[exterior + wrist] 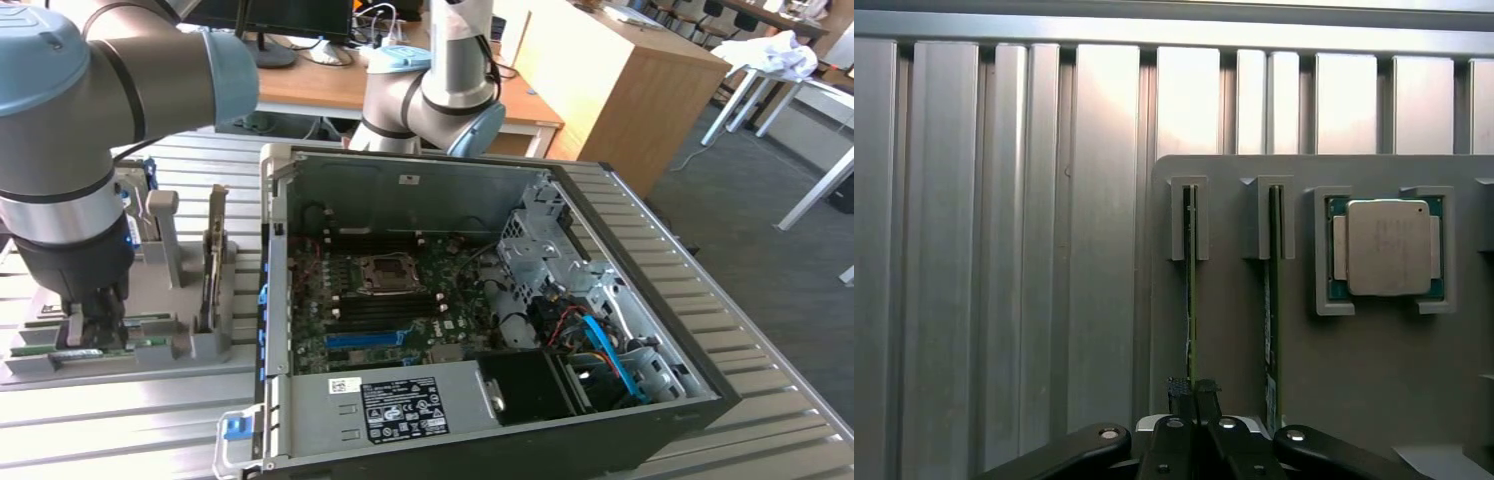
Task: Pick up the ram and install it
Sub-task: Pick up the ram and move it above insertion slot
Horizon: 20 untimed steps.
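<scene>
Black claw pinched shut on middle of green ram | ram stands on edge in slot of grey holder, second stick just beside, processor farther along | step: pickup, grip made, ram not yet lifted | next: likely a straight pull clear of slot guides | open case well apart

The end effector is closed on the ram, which stands on edge in a grey holder on the ribbed counter. Just beside it stands a second stick, and further off sits a processor chip.
</scene>
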### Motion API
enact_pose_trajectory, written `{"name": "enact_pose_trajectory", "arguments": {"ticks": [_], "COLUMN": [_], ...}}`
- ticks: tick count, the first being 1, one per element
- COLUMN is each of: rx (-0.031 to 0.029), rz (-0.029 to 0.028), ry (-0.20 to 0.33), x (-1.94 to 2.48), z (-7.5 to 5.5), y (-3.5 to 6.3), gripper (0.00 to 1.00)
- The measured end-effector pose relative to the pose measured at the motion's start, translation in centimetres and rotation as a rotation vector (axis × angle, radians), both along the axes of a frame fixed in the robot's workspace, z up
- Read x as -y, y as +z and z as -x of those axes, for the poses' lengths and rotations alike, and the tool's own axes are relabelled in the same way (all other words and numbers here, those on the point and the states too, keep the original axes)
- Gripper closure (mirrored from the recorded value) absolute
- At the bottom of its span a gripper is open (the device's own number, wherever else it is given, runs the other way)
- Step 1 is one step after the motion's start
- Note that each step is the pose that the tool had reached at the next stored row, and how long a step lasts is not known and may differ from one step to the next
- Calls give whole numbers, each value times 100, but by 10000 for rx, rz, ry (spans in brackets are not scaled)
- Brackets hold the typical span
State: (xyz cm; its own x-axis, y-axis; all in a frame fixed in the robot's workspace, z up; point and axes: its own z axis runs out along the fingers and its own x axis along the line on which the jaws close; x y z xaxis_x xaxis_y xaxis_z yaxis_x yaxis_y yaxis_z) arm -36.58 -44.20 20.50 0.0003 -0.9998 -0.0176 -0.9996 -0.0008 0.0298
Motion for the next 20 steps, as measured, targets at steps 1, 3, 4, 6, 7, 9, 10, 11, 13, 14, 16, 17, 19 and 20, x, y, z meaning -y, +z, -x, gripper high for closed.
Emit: {"name": "enact_pose_trajectory", "arguments": {"ticks": [1, 3, 4, 6, 7, 9, 10, 11, 13, 14, 16, 17, 19, 20], "rx": [-1, 1, 0, 0, 1, 1, 1, 0, -1, -1, 0, 1, 2, 1], "rz": [1, 0, 0, 0, 0, -1, -1, -1, 0, 0, 0, 0, -1, 0], "ry": [0, 0, 0, 0, 0, 0, 0, 0, 0, 0, 0, 0, 0, 0], "x": [0, 0, 0, 0, 0, 0, 0, 0, 0, 0, 0, 0, 0, 0], "z": [0, -2, -2, -4, -5, -7, -9, -11, -15, -17, -21, -23, -28, -30], "y": [8, 27, 38, 56, 65, 83, 92, 102, 125, 136, 160, 171, 197, 209], "gripper": [88, 88, 88, 88, 88, 88, 88, 88, 88, 88, 88, 88, 88, 88]}}
